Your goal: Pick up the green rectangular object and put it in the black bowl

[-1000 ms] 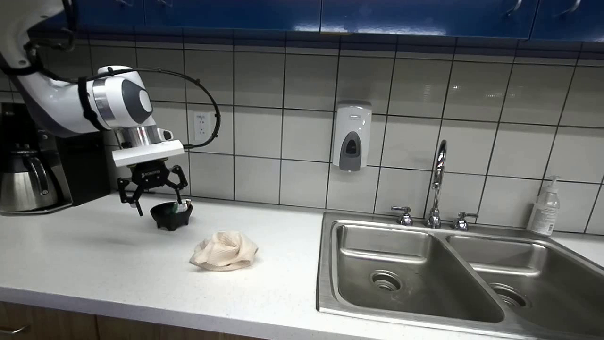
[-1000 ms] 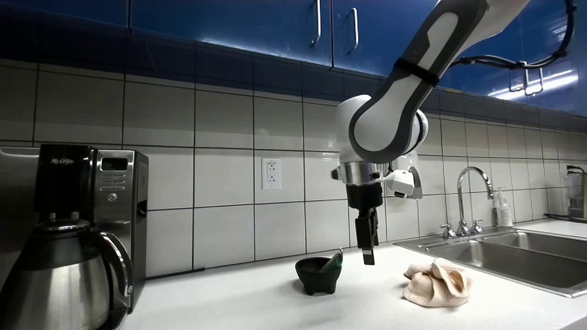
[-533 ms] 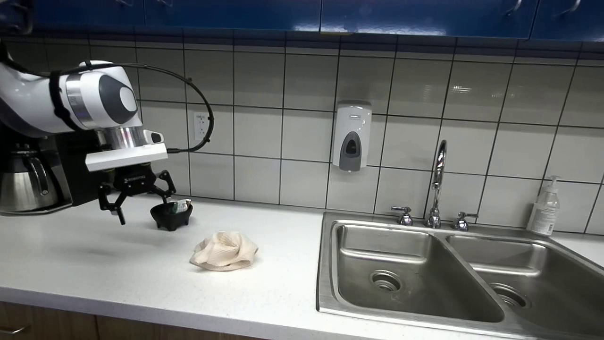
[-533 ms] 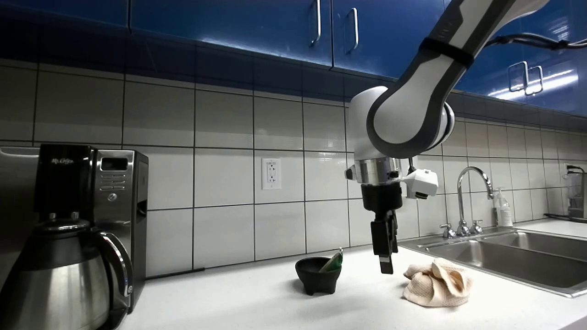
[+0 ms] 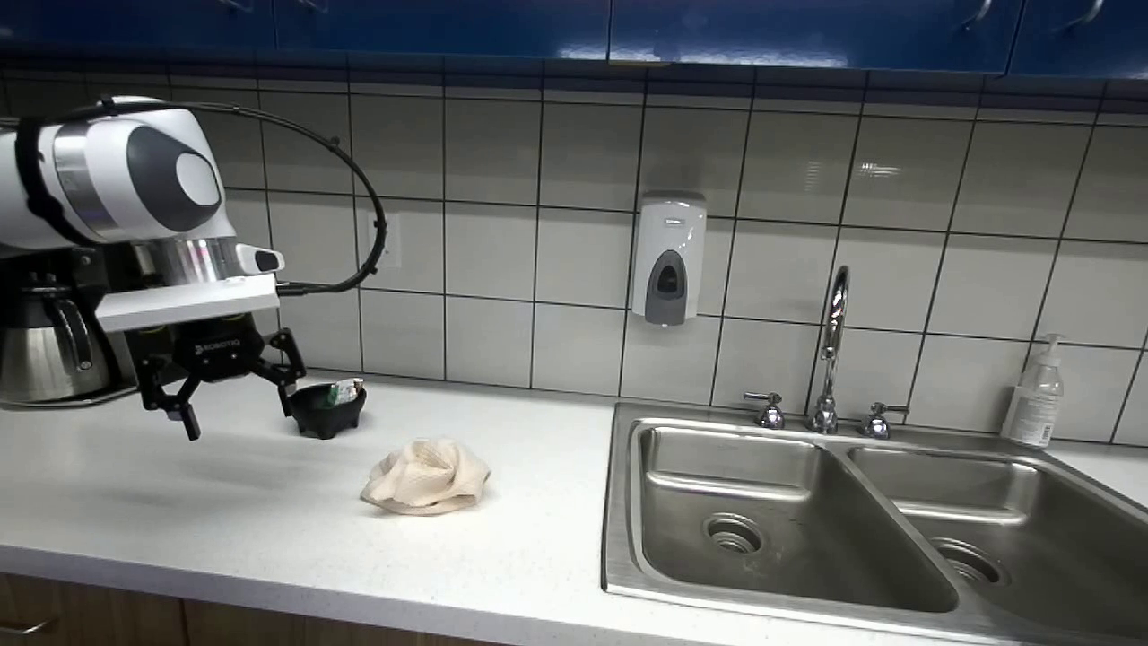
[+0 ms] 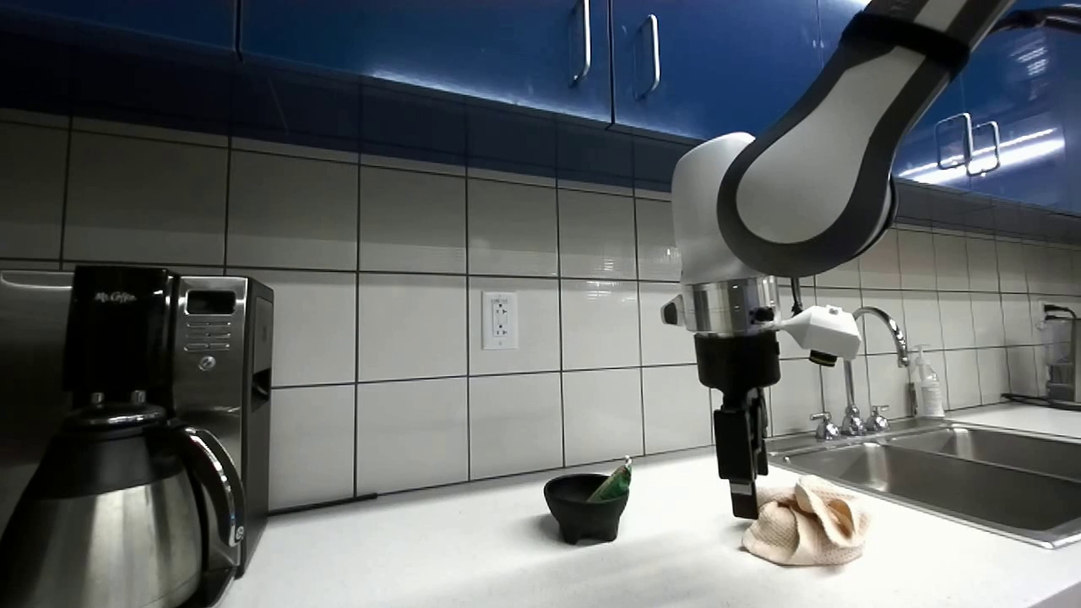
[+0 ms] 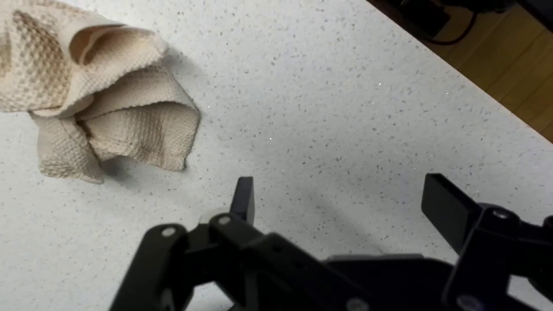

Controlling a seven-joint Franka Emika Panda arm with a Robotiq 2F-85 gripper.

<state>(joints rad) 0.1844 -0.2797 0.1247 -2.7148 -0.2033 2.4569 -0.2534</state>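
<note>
Green, the rectangular packet (image 6: 615, 483) leans inside the black bowl (image 6: 583, 513) in an exterior view, its end poking past the rim between one and two o'clock, probably because it is too long to lie flat. The gripper (image 7: 339, 190) hangs apart from both, jaws spread with only speckled counter (image 7: 302, 108) between them, suggesting the placing is done. Matte and rounded, the bowl stands on stubby legs; at the gripper's ten o'clock in the wrist view, a waffle-textured beige cloth (image 7: 108, 86) slumps in folds.
</note>
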